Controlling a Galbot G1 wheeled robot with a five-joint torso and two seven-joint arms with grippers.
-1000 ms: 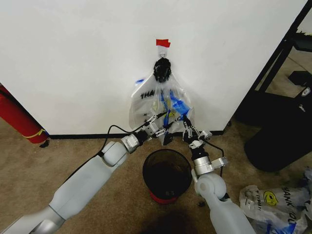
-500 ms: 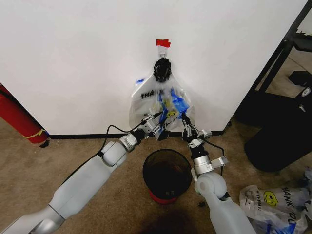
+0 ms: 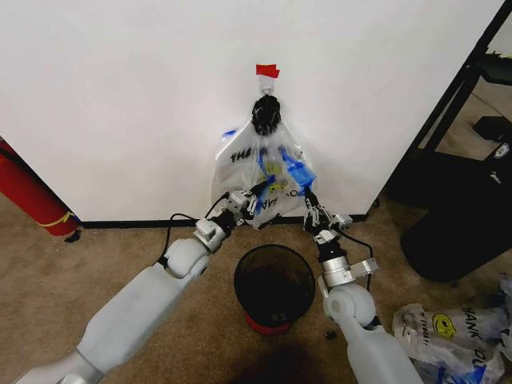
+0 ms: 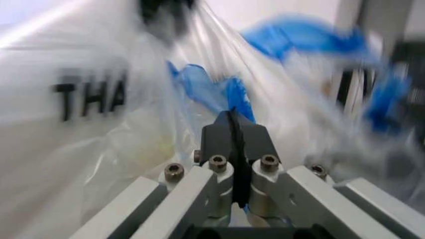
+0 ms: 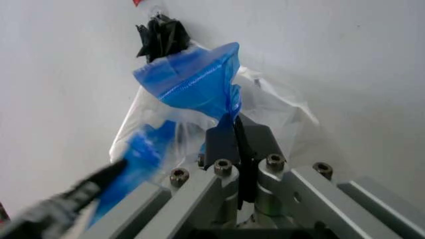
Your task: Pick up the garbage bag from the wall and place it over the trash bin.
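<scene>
The garbage bag (image 3: 254,164), thin white plastic with black print and blue handles, hangs on the white wall (image 3: 120,96) from a black hook (image 3: 266,114) under a red tape strip (image 3: 267,70). My left gripper (image 3: 260,195) is shut on the bag's lower middle; in the left wrist view the closed gripper (image 4: 234,123) pinches the plastic beside the black lettering (image 4: 89,97). My right gripper (image 3: 306,197) is shut on the bag's lower right, and the right wrist view shows that gripper (image 5: 235,128) clamping a blue handle (image 5: 192,79). The black mesh trash bin (image 3: 238,282) with a red base stands on the floor just below both grippers.
A red cylinder (image 3: 28,192) leans at the left against the wall. Black furniture (image 3: 464,200) stands at the right. Several more bags (image 3: 448,332) lie on the carpet at the lower right. A black baseboard (image 3: 120,223) runs along the wall's foot.
My left gripper has risen and moved closer to the wall, bunching the bag's lower part upward. The bag still hangs from its hook.
</scene>
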